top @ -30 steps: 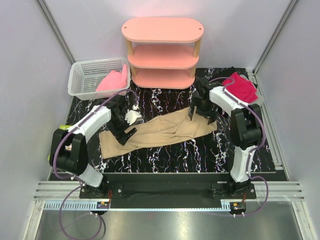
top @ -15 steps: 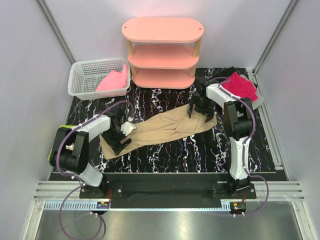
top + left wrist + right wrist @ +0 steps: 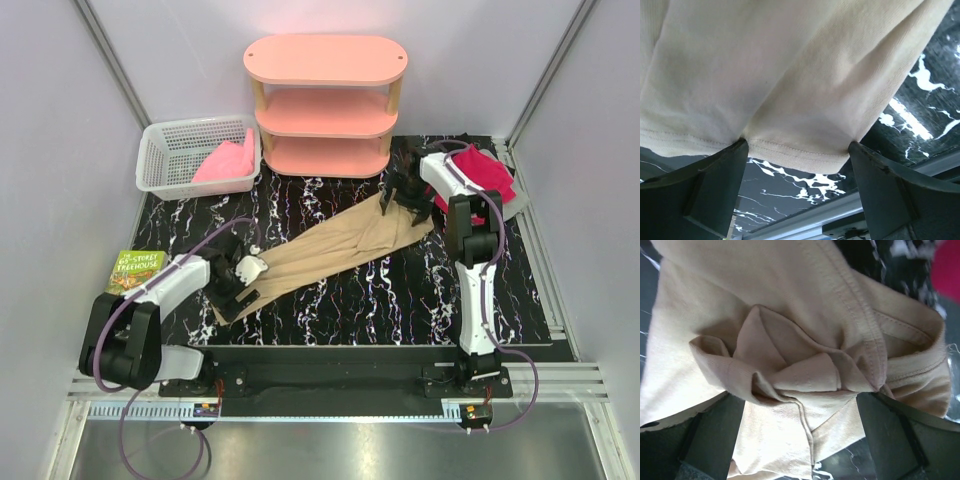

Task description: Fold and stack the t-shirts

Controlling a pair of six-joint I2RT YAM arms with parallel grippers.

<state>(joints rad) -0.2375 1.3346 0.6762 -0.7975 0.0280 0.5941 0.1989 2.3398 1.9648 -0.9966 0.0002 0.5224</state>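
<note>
The tan-beige t-shirt (image 3: 340, 245) lies stretched in a narrow diagonal band across the black marble table (image 3: 400, 300). My left gripper (image 3: 232, 283) stands at its near-left end, jaws wide, and the stitched hem (image 3: 790, 155) spans the gap between the fingers. My right gripper (image 3: 400, 203) is at the far-right end, also wide, with bunched tan folds (image 3: 790, 375) between its fingers. A magenta-red t-shirt (image 3: 485, 172) lies at the back right. A light pink one (image 3: 225, 160) sits in the basket.
A white mesh basket (image 3: 170, 150) stands at the back left. A pink three-tier shelf (image 3: 325, 100) fills the back centre. A green book (image 3: 135, 270) lies at the left table edge beside my left arm. The metal frame rail (image 3: 815, 215) runs just beyond the hem.
My left gripper has moved toward the near left and the shirt's end went with it. The shirt has drawn out narrower. My right gripper shifted slightly toward the back. The green book has come into view.
</note>
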